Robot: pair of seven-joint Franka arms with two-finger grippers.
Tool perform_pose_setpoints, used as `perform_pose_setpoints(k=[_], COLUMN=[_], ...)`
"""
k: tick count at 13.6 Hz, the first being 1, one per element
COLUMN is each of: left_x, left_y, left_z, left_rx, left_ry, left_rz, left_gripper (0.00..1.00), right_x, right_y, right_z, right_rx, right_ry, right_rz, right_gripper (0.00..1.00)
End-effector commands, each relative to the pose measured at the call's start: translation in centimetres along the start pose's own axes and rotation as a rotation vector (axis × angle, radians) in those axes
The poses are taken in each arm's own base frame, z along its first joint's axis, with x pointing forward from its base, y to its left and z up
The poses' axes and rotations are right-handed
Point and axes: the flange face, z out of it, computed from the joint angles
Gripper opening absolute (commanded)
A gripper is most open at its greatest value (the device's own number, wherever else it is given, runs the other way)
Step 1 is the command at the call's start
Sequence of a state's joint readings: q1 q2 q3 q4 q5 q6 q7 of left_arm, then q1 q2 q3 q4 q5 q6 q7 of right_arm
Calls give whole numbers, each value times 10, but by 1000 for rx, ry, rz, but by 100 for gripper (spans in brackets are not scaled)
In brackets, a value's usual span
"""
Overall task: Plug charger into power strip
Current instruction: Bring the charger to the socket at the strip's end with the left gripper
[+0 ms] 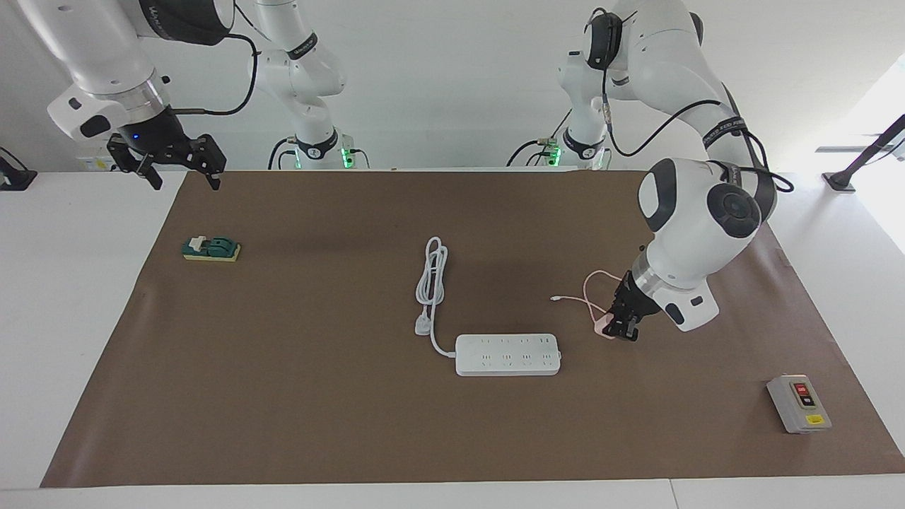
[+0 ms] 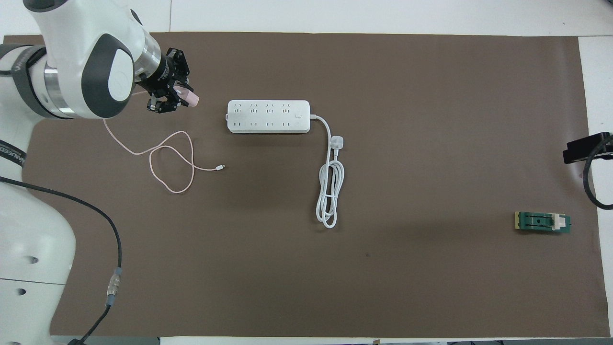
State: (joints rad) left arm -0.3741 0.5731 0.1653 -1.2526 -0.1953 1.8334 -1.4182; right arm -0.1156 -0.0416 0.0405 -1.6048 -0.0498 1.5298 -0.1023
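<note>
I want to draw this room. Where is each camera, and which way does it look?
Facing view: high across the table, looking at both robots; both arms show, cut off at the top, left end effector holding the charger.
Overhead view: above the robots' end, looking steeply down; left arm shows, right end effector only partly.
Both share the power strip, charger and cable.
</note>
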Motion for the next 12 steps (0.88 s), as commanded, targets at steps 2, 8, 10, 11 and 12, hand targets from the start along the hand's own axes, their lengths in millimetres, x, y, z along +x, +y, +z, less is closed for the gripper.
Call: perform_pose_setpoints(k=[2,8,10,11,12], left_x=[-36,-82,-84,-85,-85], left_y=[12,10,10,10,9], left_z=[28,65,65,66,66], left_rx=[-18,34,34,38,39], left_ry=[69,111,113,112,113], left_rz=[-173,-205,-221,-220,-226], left_gripper=[0,0,0,0,0], right_x=[-2,-4,-4,-4,-4], right_y=[0,-3,0,-1,-1], right_z=[-5,-7,-7,-8,-7], right_rx=[78,64,62,60,59], right_ry=[7,8,8,10,8], right_rz=[28,23,28,26,26], right_gripper=[100,100,100,100,100])
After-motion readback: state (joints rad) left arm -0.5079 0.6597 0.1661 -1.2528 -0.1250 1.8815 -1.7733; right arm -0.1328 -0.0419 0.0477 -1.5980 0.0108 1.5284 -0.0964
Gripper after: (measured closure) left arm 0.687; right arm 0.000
